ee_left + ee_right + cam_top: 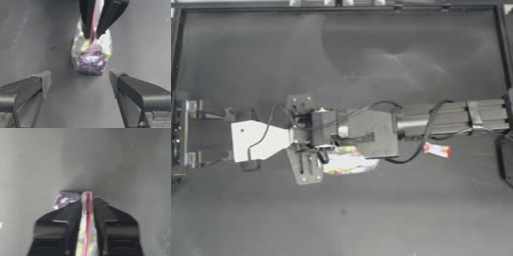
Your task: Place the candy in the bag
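Overhead first: only the right arm reaches the middle of the dark desk [338, 55]. Right arm reaches in from the right, its end effector [333, 142] over the bag's near edge. The bag [349, 162] lies just below the right arm, yellow, green and pink showing through the plastic. The candy [437, 149] sits alone on the desk, off to the right of the bag and just below the right arm — apart from the bag, touched by nothing.

Left wrist view — the left end effector [80, 80] is spread wide and grips nothing; the bag [91, 57] stands beyond it, apart from both jaws. Farther off, the right end effector [97, 27] pinches the pink-red seal strip [93, 25].

Right wrist view: the right end effector [87, 203] is clenched on the bag [66, 198], the seal strip [87, 213] upright between the jaws.
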